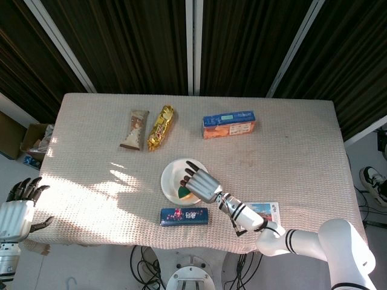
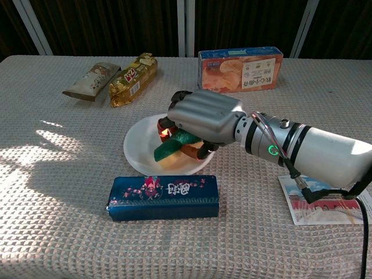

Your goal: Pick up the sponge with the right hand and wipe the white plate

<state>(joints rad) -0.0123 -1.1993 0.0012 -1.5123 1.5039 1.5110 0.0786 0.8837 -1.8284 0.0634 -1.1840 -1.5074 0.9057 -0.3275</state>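
Chest and head views both show the right robot hand point(image 2: 200, 119) grasping the sponge point(image 2: 173, 145) on the white plate point(image 2: 139, 148).

Sponge point(image 2: 173, 145) lies on the plate point(image 2: 136, 152) — long box point(image 2: 163, 197) just before it.

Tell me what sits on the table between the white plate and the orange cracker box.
Nothing: in the chest view only bare woven tablecloth lies between the white plate and the cracker box.

We find print on the orange box point(image 2: 240, 70) and blue box point(image 2: 163, 197), none of it legible.
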